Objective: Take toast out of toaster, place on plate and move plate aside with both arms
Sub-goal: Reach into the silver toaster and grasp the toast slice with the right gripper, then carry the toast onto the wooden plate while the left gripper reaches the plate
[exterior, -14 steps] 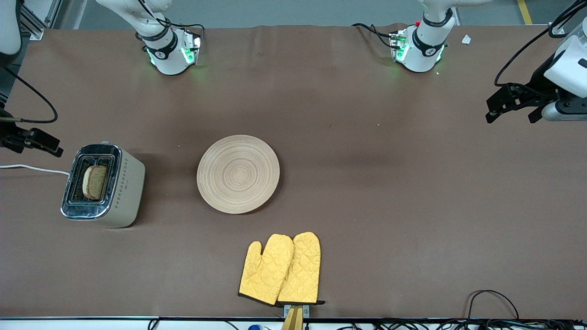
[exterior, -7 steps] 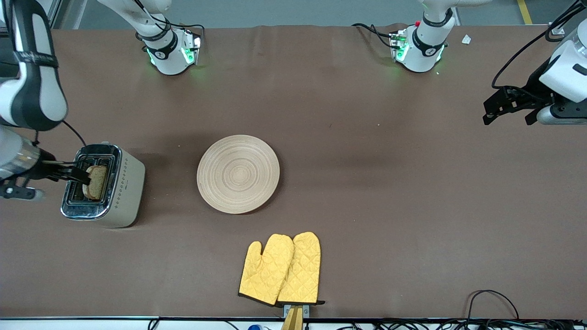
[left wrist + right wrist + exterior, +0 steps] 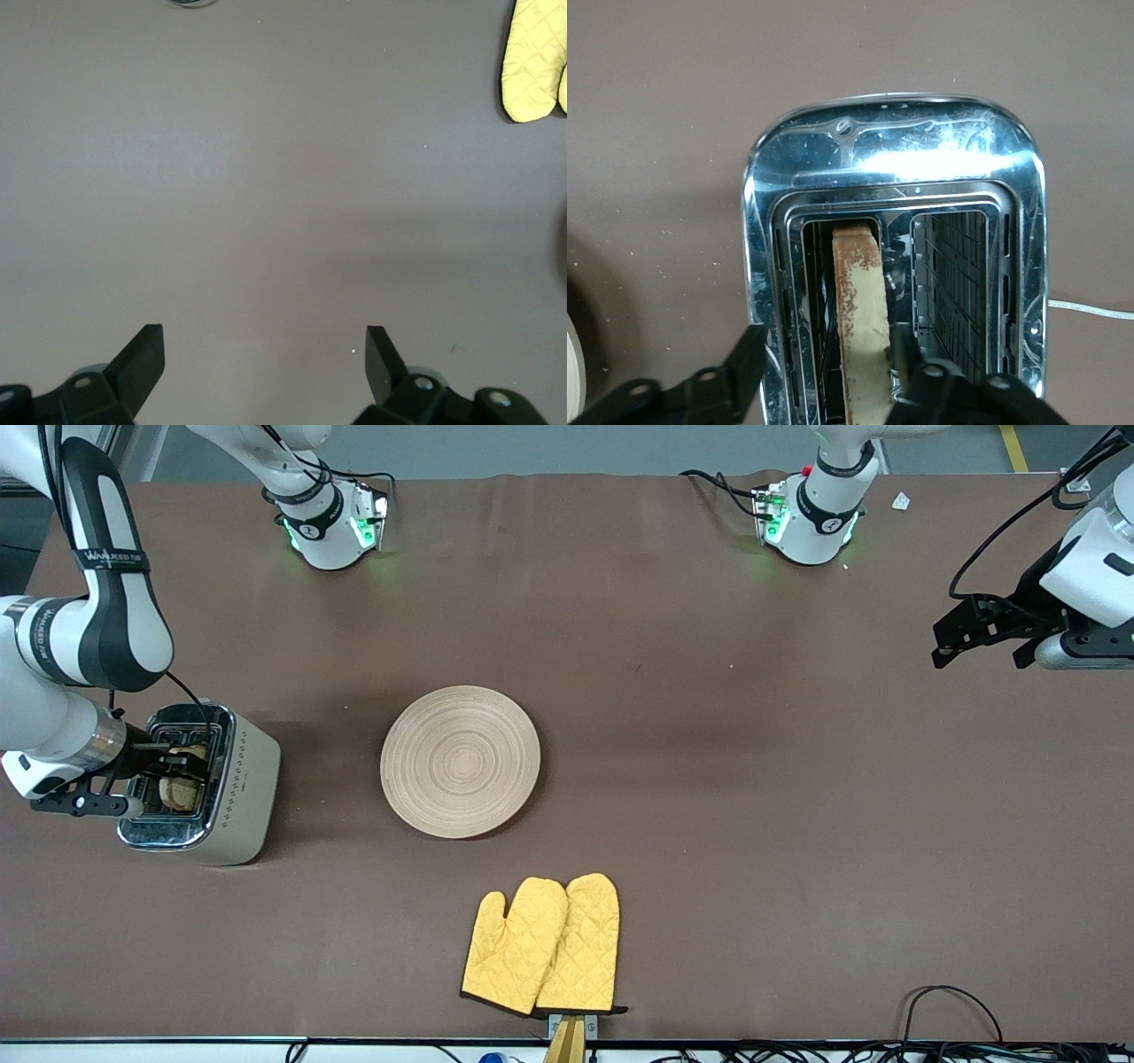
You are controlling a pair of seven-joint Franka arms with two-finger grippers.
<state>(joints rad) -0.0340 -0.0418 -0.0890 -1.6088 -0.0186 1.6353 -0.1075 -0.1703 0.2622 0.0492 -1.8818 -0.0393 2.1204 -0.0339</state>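
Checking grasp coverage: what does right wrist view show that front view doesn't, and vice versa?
Right wrist only: the toast edge-on in one toaster slot, the right gripper open with a finger on each side, the second slot empty.
Front only: the plate whole, the yellow oven mitts nearer the camera, and the left gripper waiting over the left arm's end of the table.
Both: toaster, toast, right gripper.

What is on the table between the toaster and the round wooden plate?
Nothing. In the front view the stretch between the toaster and the plate is bare brown table. The yellow oven mitts lie nearer the camera.
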